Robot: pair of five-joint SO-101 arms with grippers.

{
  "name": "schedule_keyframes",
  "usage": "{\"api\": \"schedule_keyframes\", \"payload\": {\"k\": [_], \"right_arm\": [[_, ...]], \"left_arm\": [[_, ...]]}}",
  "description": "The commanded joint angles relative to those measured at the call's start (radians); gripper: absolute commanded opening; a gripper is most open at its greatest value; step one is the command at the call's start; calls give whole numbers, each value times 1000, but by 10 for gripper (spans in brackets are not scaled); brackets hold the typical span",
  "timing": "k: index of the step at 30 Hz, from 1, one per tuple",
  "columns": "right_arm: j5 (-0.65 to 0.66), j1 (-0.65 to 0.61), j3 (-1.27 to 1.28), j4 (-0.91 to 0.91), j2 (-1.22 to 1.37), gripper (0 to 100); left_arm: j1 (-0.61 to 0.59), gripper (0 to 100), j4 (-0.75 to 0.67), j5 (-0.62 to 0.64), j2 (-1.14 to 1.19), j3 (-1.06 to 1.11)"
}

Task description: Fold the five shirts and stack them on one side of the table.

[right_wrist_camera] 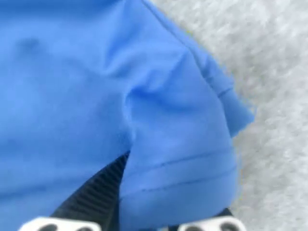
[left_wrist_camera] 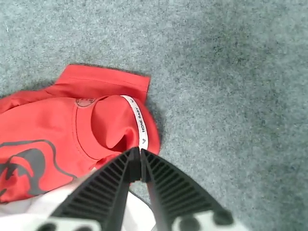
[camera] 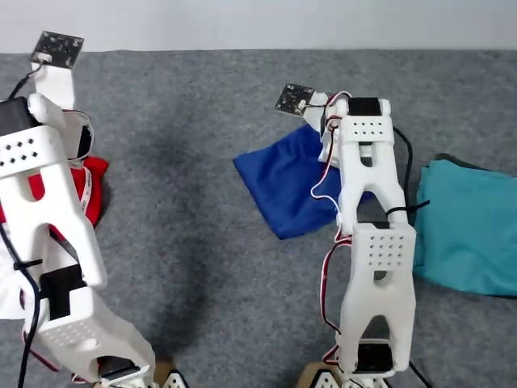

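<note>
Grip, left: the left gripper (left_wrist_camera: 140, 162) was clenched, its tips empty, well above the red shirt (left_wrist_camera: 53, 130).
Grip, right: the right gripper (right_wrist_camera: 129, 158) was just starting to open at a raised fold of the blue shirt (camera: 283, 182), with cloth draped over one side of it.
Blue shirt: it lay rumpled on the grey table cover (camera: 186, 267) about mid-table, one end tucked under the right arm's wrist. In the right wrist view a hem with a double seam hung close to the gripper.
Red shirt: it sat well apart from the blue shirt, off on the left arm's side. It was partly hidden beneath that arm, and a dark print showed on its front.
White cloth (camera: 6, 287): it was farther from the blue shirt than the red one was. It touched the red shirt and ran past the edge of the high view.
Teal shirt (camera: 468, 226): it lay on the opposite side of the blue shirt from the red one and did not touch the blue shirt. The right arm stood between the two, and the teal cloth spread out flat to the edge of the high view.
</note>
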Motion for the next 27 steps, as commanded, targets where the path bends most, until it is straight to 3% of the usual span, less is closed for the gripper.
{"api": "schedule_keyframes", "payload": {"k": [1,5,15,22,27], "right_arm": [[-64,21,-150,27,-4,146],[-304,38,-256,30,-7,221],[-878,22,-482,340,-5,223],[-1430,-36,-522,421,-8,223],[-1547,-87,-486,424,-47,223]], "left_arm": [[-9,5,9,2,-12,-10],[-9,5,14,2,-12,-10],[-9,5,11,2,-12,-10],[-8,5,8,2,-6,-10],[-8,5,8,0,-11,-10]]}}
